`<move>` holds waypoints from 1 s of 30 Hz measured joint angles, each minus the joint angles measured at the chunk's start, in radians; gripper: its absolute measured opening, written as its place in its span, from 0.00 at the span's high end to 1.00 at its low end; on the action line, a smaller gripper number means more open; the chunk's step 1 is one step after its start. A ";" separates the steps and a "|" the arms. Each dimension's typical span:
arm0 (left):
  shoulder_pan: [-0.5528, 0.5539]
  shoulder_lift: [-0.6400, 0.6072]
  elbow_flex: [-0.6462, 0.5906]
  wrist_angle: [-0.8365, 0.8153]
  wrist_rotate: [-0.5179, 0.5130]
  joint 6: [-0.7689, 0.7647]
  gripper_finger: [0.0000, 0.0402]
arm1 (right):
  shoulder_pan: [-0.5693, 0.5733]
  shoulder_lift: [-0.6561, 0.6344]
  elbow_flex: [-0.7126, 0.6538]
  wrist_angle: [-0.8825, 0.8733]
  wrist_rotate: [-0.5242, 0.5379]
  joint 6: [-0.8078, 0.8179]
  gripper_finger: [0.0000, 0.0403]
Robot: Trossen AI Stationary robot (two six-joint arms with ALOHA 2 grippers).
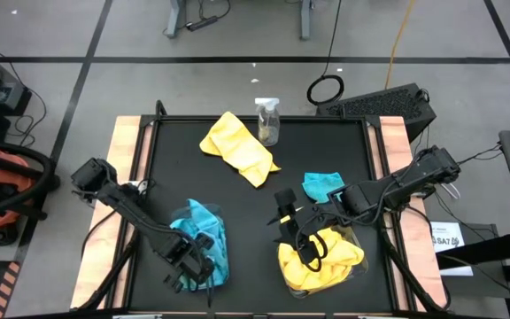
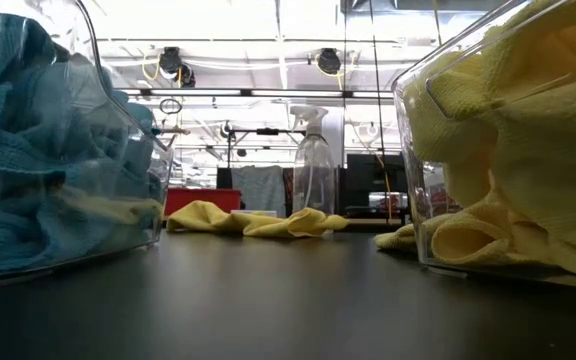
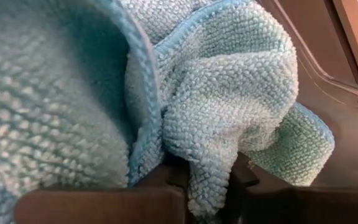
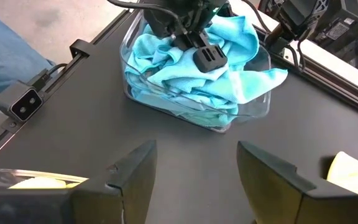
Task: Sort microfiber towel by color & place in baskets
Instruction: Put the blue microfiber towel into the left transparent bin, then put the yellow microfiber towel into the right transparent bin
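Observation:
A clear basket [image 1: 222,266] near the table's front left holds turquoise towels [image 4: 191,81]. My left gripper [image 3: 207,186] reaches down into it, shut on a turquoise towel [image 3: 229,93]. A second clear basket [image 1: 359,266] at the front right holds yellow towels [image 1: 321,261]. My right gripper [image 4: 197,174] hovers open above that basket's left side with nothing between its fingers. One yellow towel [image 1: 237,146] lies loose on the far middle of the table. A turquoise towel [image 1: 323,184] lies crumpled at the right, beside my right arm. My left gripper pinches a bunched fold of the turquoise towel [image 3: 205,171] between its two fingers [image 3: 104,202]. The fingers come from above, pointing steeply down into the basket. The rest of the towel spreads out below them over the pile of turquoise towels in the basket.
A clear spray bottle [image 1: 268,120] stands upright at the table's far edge, next to the loose yellow towel. Wooden rails [image 1: 127,177] run along the table's left and right sides. Bare black tabletop [image 1: 246,239] lies between the two baskets.

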 joint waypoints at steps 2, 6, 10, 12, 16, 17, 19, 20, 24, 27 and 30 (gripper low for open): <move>0.000 -0.001 0.000 -0.002 0.003 -0.008 0.86 | 0.000 0.000 0.000 -0.005 0.000 0.004 0.47; 0.000 -0.021 0.000 -0.007 0.007 -0.037 0.74 | 0.000 0.000 0.000 -0.021 0.000 0.007 0.47; 0.004 -0.064 0.003 -0.012 0.009 -0.070 0.59 | 0.000 0.000 0.000 -0.029 0.000 0.017 0.47; 0.008 -0.086 0.010 -0.014 0.008 -0.091 0.52 | 0.000 0.000 0.000 -0.029 0.000 0.017 0.47; 0.012 -0.139 0.035 -0.016 0.006 -0.108 0.43 | 0.000 0.000 0.000 -0.029 0.001 0.017 0.47; 0.012 -0.150 0.043 -0.026 0.003 -0.109 0.43 | 0.000 0.000 0.000 -0.029 0.001 0.017 0.47; 0.011 -0.171 0.066 -0.059 -0.007 -0.125 0.42 | -0.001 0.000 0.000 -0.029 0.001 0.016 0.47; 0.011 -0.181 0.079 -0.076 -0.014 -0.131 0.42 | -0.001 0.000 0.000 -0.029 0.001 0.013 0.47; 0.011 -0.209 0.118 -0.149 -0.027 -0.135 0.42 | -0.002 0.000 0.000 -0.029 0.005 0.010 0.47; 0.011 -0.224 0.162 -0.218 -0.046 -0.134 0.42 | -0.003 0.000 -0.001 -0.030 0.007 0.006 0.47; 0.012 -0.236 0.194 -0.279 -0.090 -0.134 0.42 | -0.012 0.000 -0.001 -0.034 0.006 0.006 0.47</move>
